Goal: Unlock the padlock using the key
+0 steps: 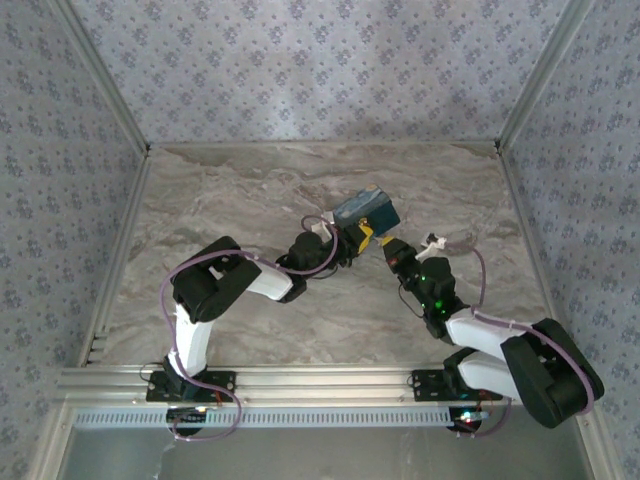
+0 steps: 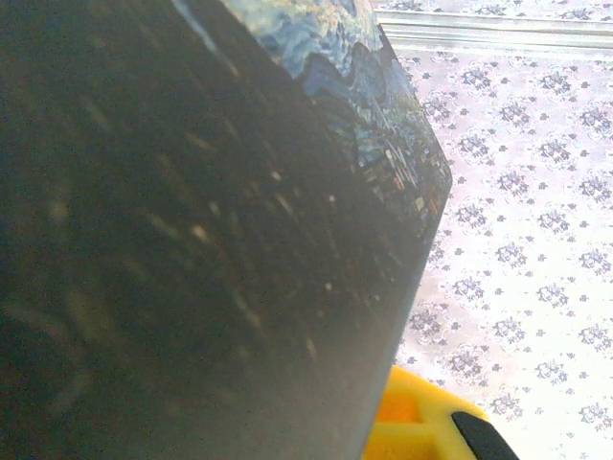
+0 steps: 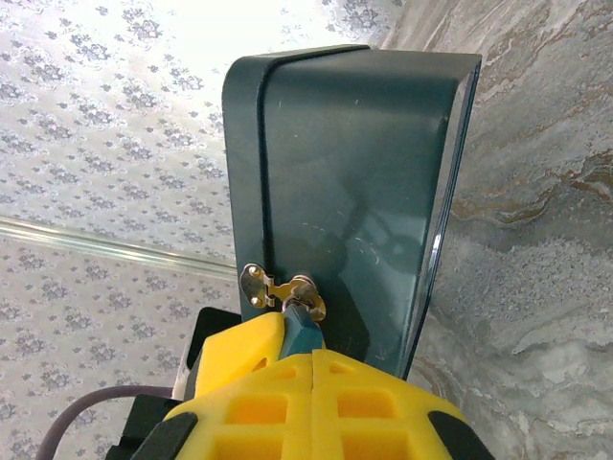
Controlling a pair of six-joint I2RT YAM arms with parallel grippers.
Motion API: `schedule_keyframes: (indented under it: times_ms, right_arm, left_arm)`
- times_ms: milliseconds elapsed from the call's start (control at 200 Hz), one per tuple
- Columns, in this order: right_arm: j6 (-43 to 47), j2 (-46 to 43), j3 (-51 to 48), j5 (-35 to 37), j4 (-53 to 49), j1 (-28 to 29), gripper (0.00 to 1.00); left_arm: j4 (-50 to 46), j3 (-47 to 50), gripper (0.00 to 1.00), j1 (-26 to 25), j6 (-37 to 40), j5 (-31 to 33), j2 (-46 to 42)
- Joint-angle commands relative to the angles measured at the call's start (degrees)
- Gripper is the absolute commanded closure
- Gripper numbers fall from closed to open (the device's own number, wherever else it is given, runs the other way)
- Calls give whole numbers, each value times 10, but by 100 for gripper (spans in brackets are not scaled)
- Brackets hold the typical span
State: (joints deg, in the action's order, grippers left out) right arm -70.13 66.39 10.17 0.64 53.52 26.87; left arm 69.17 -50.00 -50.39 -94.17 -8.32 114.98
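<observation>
Low on the tin (image 3: 354, 172), around 7 o'clock, the padlock (image 3: 308, 287) hung from its hasp (image 3: 257, 285). The right gripper (image 3: 311, 359) was clamped on the key (image 3: 301, 331), apparently seated in it; the left gripper (image 1: 348, 240) was closed on the padlock, seemingly holding it steady. Best twist gently about the key's axis.

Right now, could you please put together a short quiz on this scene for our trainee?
1. True or false: the right gripper is shut, its tips at the small padlock on the blue tin.
2. The table has a top that looks like: A marble, B green cloth, C bare wood.
3. Fill in: the right gripper's fingers are ___ in colour.
Key: 1 true; 2 A; 3 yellow.
</observation>
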Motion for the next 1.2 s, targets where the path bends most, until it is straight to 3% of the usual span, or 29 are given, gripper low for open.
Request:
schedule_keyframes:
  times_ms: [0, 400, 825, 1059, 1199]
  right_arm:
    - [-15, 7, 17, -9, 5, -3, 100]
    - [-86, 55, 18, -26, 49, -11, 100]
    - [-147, 53, 32, -43, 12, -19, 100]
    - [-179, 23, 56, -54, -80, -27, 100]
    - [-137, 3, 77, -57, -146, -25, 100]
  left_arm:
    - [36, -18, 99, -13, 5, -30, 3]
    - [37, -23, 99, -15, 10, -34, 2]
    - [26, -27, 99, -20, 22, -46, -1]
    - [24, -18, 100, -22, 25, -50, -5]
    - [14, -19, 100, -23, 32, -54, -9]
